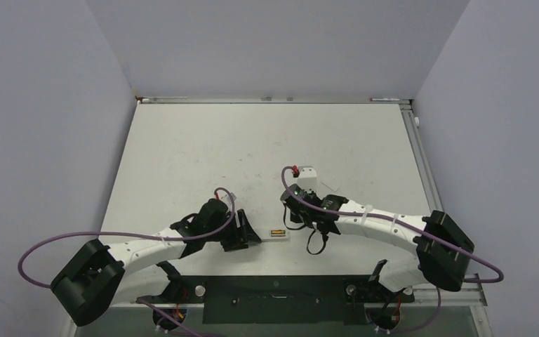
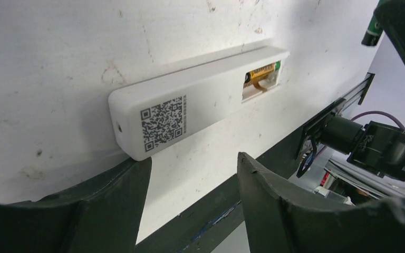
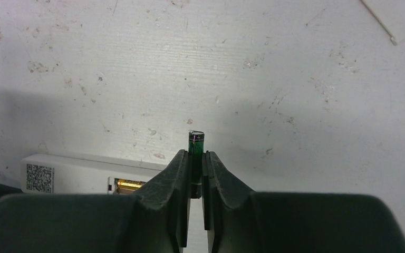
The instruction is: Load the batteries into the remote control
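**Battery gripped beside half-filled remote**

White counter (image 1: 253, 140), scuffed and speckled, sits boxed in by pale walls on three sides. Two white-and-black arms reach in from its near edge, both bent at the elbow and angled toward the middle. The left arm (image 1: 147, 246) lies low and stretches rightward. The right arm (image 1: 386, 225) leans leftward, its wrist tipped down at the surface. Purple cables (image 1: 42, 260) loop off both.

The left fingers (image 2: 263, 184) stand apart with nothing between them, their tips low at the counter just beside the labelled end of the remote control (image 2: 190, 110). One tip sits right against that end's corner; whether it touches cannot be told. The right fingers (image 3: 182, 163) are pinched narrow on the dark green battery (image 3: 196, 145), which stands upright with its top end poking past the tips.

The remote lies flat, back side up, between the two sets of fingers near the front of the counter. A QR label (image 2: 166, 124) marks one end and the open compartment cuts into the other. The yellow-gold battery (image 2: 261, 71) rests inside that compartment along its far side, with bare white plastic showing in the nearer half. In the left wrist view the green battery hangs apart from the remote, off past its compartment end.
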Robot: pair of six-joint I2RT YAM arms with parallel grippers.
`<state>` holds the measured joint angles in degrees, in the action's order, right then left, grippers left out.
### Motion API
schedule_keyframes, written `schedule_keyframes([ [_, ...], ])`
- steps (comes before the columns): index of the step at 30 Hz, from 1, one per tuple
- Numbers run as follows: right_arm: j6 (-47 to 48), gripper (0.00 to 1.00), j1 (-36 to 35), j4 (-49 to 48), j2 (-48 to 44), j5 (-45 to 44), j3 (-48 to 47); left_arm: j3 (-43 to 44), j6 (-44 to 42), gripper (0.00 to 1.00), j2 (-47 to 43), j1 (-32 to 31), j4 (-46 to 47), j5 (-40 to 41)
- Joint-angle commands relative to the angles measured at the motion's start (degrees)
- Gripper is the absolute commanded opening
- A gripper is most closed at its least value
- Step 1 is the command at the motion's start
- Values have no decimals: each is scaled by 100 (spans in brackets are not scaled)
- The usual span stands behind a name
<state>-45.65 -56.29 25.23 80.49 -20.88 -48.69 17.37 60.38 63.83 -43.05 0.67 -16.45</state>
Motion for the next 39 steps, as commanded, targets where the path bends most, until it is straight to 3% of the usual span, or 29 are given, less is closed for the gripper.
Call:
schedule_keyframes([
  [1,-67,9,-35,44,-516,-11,226,357,-215,58,284,-28,33,385],
  [18,5,8,-178,22,-1767,425,816,1427,-519,55,1894,-45,269,535],
  [39,323,9,-449,169,-2296,778,861,2945,-967,51,3611,-537,-36,253],
])
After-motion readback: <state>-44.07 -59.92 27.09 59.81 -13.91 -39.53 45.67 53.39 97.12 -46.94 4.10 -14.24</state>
